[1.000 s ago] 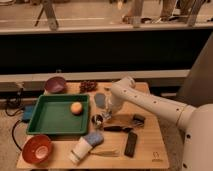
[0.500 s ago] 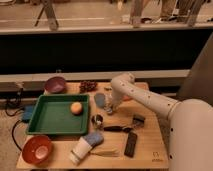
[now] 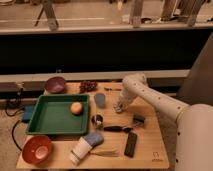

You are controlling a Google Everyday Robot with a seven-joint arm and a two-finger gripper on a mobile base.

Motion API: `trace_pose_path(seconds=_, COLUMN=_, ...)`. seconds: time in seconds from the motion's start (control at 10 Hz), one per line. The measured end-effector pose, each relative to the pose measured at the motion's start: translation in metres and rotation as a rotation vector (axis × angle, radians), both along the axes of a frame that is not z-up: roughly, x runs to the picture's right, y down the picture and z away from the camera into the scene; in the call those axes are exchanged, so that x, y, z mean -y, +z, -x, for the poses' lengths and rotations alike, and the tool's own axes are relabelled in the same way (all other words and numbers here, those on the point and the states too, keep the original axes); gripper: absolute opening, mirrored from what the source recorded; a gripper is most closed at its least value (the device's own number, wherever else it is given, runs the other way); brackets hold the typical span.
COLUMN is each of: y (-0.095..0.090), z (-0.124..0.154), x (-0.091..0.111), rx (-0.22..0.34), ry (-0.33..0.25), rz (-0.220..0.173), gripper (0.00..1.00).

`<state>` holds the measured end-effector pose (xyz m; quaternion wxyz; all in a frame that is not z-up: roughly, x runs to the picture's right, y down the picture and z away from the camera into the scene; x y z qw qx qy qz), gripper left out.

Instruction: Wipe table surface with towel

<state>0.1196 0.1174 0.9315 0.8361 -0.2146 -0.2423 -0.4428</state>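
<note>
The light tan wooden table surface [image 3: 150, 135] fills the lower middle of the camera view. My gripper [image 3: 119, 106] is low over it near the back middle, just right of a blue-grey cup [image 3: 100, 100]; I see nothing in it. A blue crumpled cloth [image 3: 93, 138], which looks like the towel, lies near the front edge against a white cup [image 3: 80, 149] on its side, well away from the gripper.
A green tray [image 3: 50, 122] holding an orange [image 3: 76, 108] takes the left half. Around it are a purple bowl [image 3: 55, 85], a red bowl [image 3: 36, 148], grapes [image 3: 88, 86], a small can [image 3: 97, 120], a black remote [image 3: 130, 143] and a small black object [image 3: 138, 120].
My gripper has moved to the right, from close beside the blue-grey cup to the bare wood a little farther from it. Nothing on the table has moved.
</note>
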Motion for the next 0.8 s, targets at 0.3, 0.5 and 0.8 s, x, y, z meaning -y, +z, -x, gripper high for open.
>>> trace_pose_path(seconds=0.3, y=-0.016, z=-0.034, x=-0.016, rx=-0.037, ry=0.039, rz=-0.003, gripper=0.00)
trace_pose_path(seconds=0.5, y=-0.030, z=-0.037, x=-0.028, rx=-0.037, ry=0.036, rz=-0.007, gripper=0.00)
trace_pose_path(seconds=0.8, y=-0.058, z=-0.030, x=-0.043, rx=-0.008, ry=0.014, rz=-0.031, gripper=0.00)
